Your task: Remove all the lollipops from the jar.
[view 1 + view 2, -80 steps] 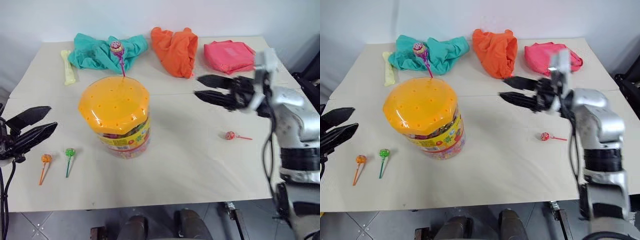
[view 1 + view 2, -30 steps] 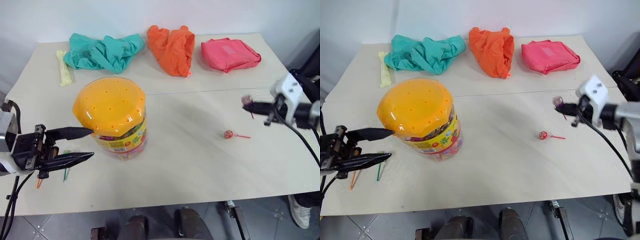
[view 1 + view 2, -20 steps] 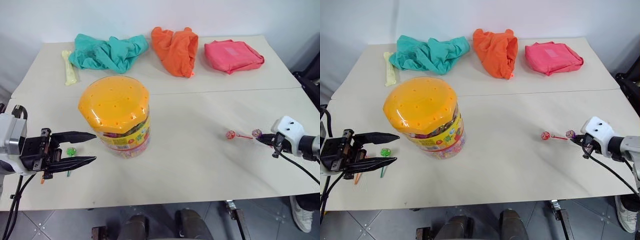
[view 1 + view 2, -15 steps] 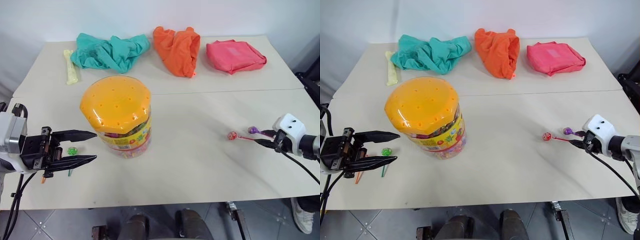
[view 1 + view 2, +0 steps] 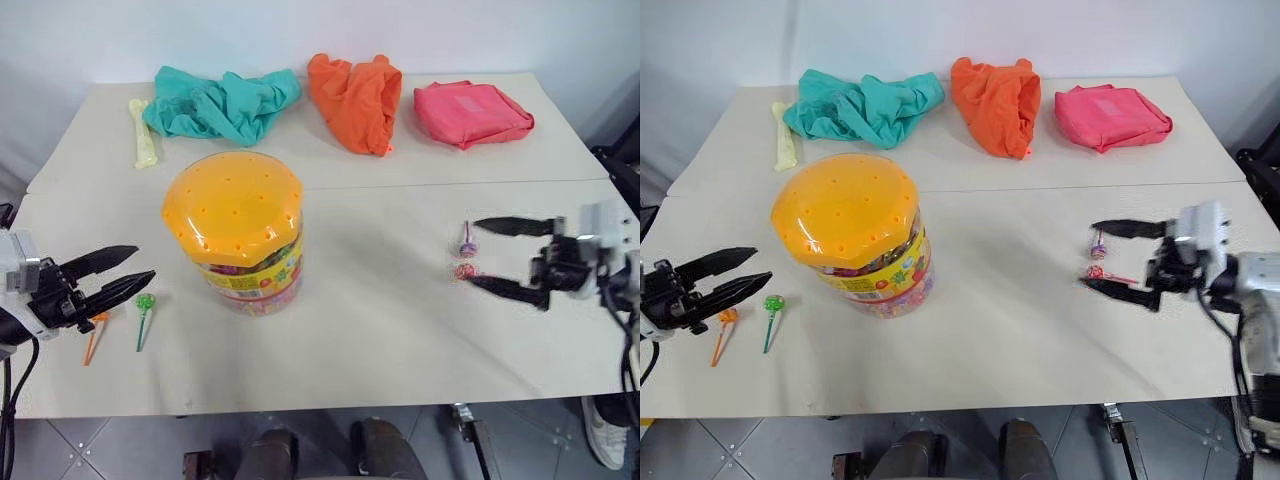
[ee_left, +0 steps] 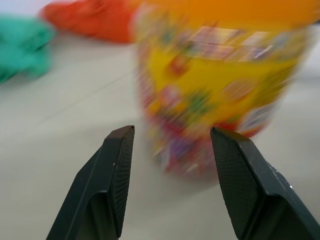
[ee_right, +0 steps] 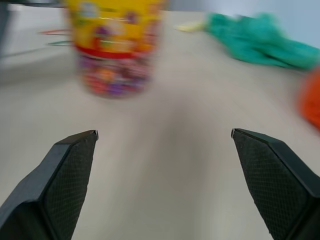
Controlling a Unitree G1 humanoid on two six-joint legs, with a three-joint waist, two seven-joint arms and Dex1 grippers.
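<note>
Lettering on the jar (image 5: 237,232) label cannot be read. Right hand (image 5: 480,256) is spread, empty, above the table; left hand (image 5: 143,266) is spread, empty.

Pale table (image 5: 380,330) against a plain white wall (image 5: 300,30)

The table has a matte beige top, crossed from side to side by a thin seam (image 5: 420,183) about midway back. Its far edge meets the wall, which is bare and evenly lit, with soft light and faint shadows on the tabletop. Below the table's near edge lies a floor of grey tiles (image 5: 130,450) with darker grout lines. Beyond the table's right-hand corner, a dark piece of furniture or equipment (image 5: 618,150) stands beside it, too cut off to identify.
</note>
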